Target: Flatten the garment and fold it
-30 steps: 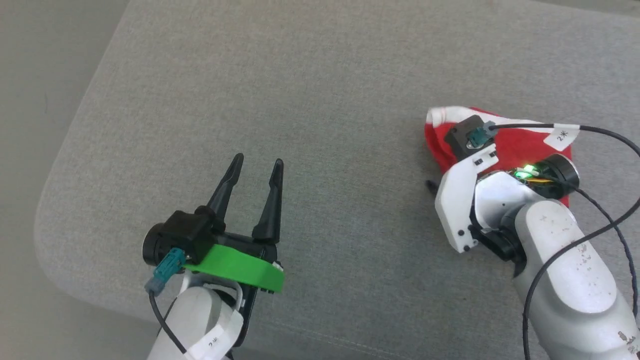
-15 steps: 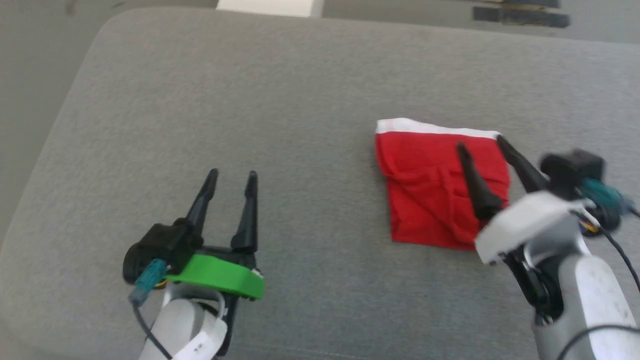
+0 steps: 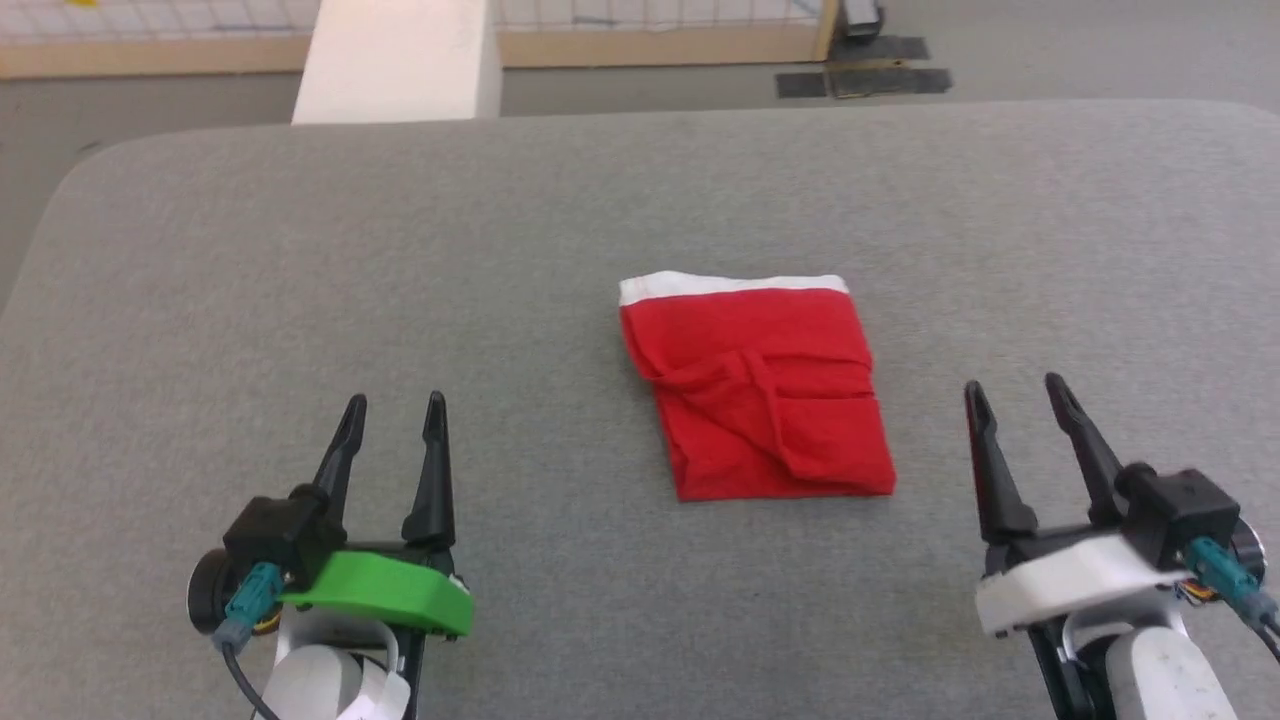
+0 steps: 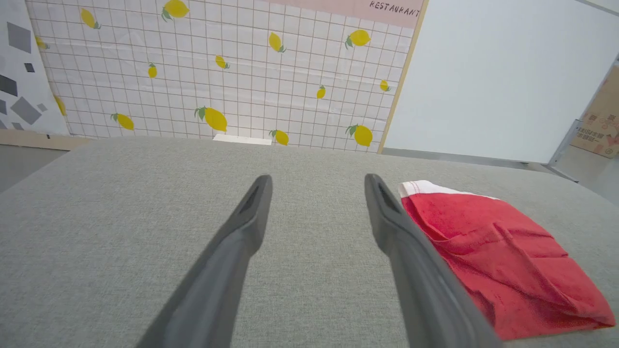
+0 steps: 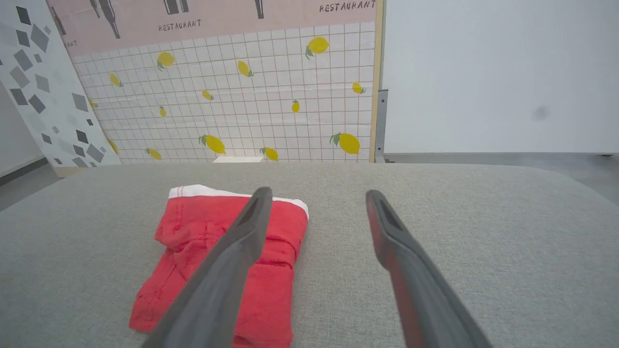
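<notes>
My two arms sit low and near me, one on each side; my left gripper (image 3: pixel 396 400) points ahead over the grey cushion (image 3: pixel 500 250), its two dark fingers spread apart with nothing between them; my right gripper (image 3: pixel 1013 385) points ahead too, leaning a little left, fingers spread wide and empty; the pink board (image 5: pixel 217 19) on the far wall says "RESTAURANT", above white paper with yellow lemons (image 5: pixel 346 143); the red shorts (image 3: pixel 760 390) lie folded in a small block on the cushion, between my grippers and a bit farther out, touching neither; their white band (image 3: pixel 735 286) is at the far end; their long side seems to run away from me, the near end slanting a little to my right.
</notes>
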Controlling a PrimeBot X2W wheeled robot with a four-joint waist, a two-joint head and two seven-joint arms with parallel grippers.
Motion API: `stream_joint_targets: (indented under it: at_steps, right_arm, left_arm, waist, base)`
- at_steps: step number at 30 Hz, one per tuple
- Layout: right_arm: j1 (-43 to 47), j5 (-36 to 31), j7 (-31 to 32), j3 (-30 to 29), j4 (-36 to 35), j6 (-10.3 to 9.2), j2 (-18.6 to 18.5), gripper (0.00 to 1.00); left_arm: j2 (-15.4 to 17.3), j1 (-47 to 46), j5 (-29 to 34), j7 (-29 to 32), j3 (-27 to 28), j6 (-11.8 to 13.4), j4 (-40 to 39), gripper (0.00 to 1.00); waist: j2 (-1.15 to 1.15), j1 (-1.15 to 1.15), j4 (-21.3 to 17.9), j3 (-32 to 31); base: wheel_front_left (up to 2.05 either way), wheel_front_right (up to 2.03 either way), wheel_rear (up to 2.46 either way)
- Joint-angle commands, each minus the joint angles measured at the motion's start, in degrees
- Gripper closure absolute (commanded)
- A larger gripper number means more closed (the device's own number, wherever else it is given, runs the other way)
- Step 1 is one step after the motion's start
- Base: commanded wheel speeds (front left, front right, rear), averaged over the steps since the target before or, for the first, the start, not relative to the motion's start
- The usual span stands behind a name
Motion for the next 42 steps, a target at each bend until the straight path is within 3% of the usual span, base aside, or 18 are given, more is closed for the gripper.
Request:
stream_joint_targets:
  at_steps: [1,8,32,35,36,40,42]
  right_arm:
    - [1.2,-1.0,-1.1,-0.6,0.6,-0.09,0.1,0.0]
    - [4.7,-3.4,-2.6,-1.9,1.7,-0.09,0.1,0.0]
    - [7.1,-1.3,-3.1,-2.7,-0.1,-0.09,0.1,0.0]
    - [5.9,4.6,-1.7,-1.6,0.5,-0.09,0.1,0.0]
    - [5.1,9.2,0.9,-0.8,1.2,-0.09,0.1,0.0]
    - [0.5,31.3,14.7,-1.7,3.5,-0.09,0.1,0.0]
    - [-2.2,39.2,22.2,-3.0,4.5,-0.09,0.1,0.0]
  left_arm:
    - [-0.1,1.2,0.4,-0.2,0.5,-0.2,0.2,0.0]
    - [-0.1,3.4,0.4,-0.2,1.8,-0.5,0.6,0.0]
    - [-0.1,5.2,0.2,-0.2,1.3,-0.6,0.4,0.0]
    - [-0.1,5.2,0.2,-0.2,1.3,-0.5,0.2,0.0]
    - [-0.1,5.1,0.2,-0.2,1.4,-0.5,0.1,0.0]
    - [-0.1,4.4,0.5,-0.2,1.0,-0.5,-0.1,0.0]
    - [-0.1,3.8,0.6,-0.2,0.9,-0.6,-0.3,0.0]
  waist:
    - [0.0,0.0,-1.5,-1.8]
    - [0.0,0.0,-1.6,-3.4]
    - [0.0,0.0,-0.6,-3.9]
    - [0.0,0.0,-0.6,-3.7]
    - [0.0,0.0,-0.6,-3.5]
    - [0.0,0.0,0.1,-2.3]
    - [0.0,0.0,0.6,-1.5]
  base:
    - [0.0,0.0,0.0]
    - [0.0,0.0,0.0]
    - [0.0,0.0,0.0]
    - [0.0,0.0,0.0]
    - [0.0,0.0,0.0]
    - [0.0,0.0,0.0]
    - [0.0,0.0,0.0]
